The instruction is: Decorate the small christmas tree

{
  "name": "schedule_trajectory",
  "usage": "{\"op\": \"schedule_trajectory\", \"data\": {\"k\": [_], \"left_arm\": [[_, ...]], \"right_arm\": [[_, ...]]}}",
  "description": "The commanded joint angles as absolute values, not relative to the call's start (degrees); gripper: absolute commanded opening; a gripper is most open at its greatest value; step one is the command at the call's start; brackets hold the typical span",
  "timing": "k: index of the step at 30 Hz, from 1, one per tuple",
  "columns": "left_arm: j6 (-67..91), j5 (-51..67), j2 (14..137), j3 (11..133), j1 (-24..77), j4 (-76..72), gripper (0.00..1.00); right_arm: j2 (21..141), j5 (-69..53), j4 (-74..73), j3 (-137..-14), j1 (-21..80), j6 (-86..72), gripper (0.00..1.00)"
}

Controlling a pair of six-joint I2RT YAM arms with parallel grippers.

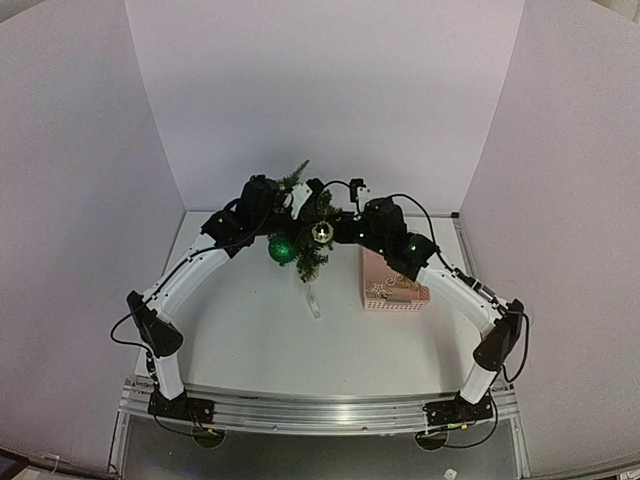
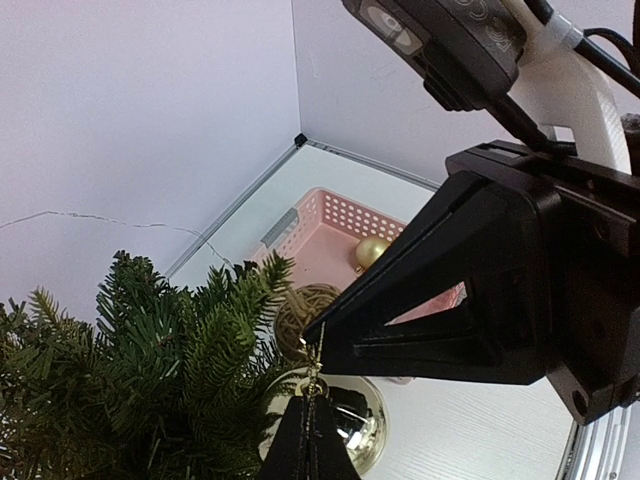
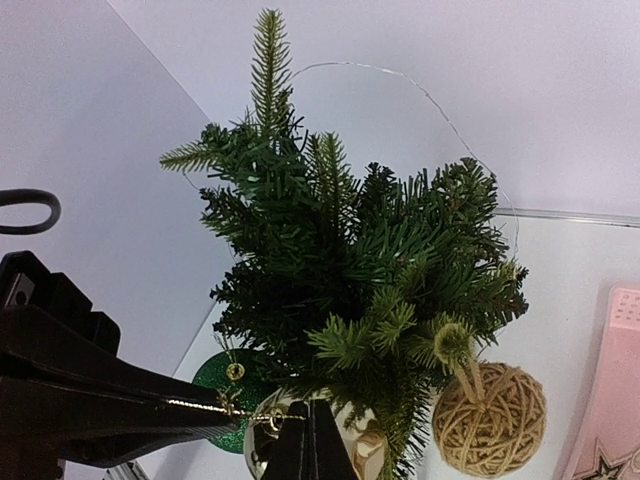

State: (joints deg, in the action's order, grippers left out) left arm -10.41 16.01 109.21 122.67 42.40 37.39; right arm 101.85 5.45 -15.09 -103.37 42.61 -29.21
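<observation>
The small christmas tree [image 1: 305,215] stands at the back middle of the table, and both arms meet at it. A shiny gold ball [image 2: 345,425] hangs by a thin gold thread [image 2: 318,345] in front of its branches [image 3: 340,240]. My left gripper [image 2: 312,402] is shut on that thread just above the ball. My right gripper [image 3: 316,408] is shut on the same thread, and one of its black fingers [image 2: 430,320] crosses the left wrist view. A green glitter ball [image 3: 222,392] and a twine ball [image 3: 490,420] hang on the tree.
A pink basket [image 1: 393,285] sits right of the tree, with a gold ball [image 2: 372,250] inside it. A thin wire [image 3: 400,75] loops over the treetop. A small pale object [image 1: 313,300] lies in front of the tree. White walls enclose the table on three sides.
</observation>
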Motion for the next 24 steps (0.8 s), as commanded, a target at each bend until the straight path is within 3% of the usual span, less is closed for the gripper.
{"op": "schedule_trajectory", "data": {"k": [1, 24], "left_arm": [[-8.0, 14.9, 109.5, 124.9, 40.7, 37.4, 0.00], [-3.2, 16.5, 113.2, 128.6, 39.1, 38.1, 0.00]], "right_arm": [[103.7, 10.9, -16.3, -106.5, 40.0, -30.6, 0.00], [105.6, 17.1, -20.2, -110.0, 39.7, -34.0, 0.00]]}}
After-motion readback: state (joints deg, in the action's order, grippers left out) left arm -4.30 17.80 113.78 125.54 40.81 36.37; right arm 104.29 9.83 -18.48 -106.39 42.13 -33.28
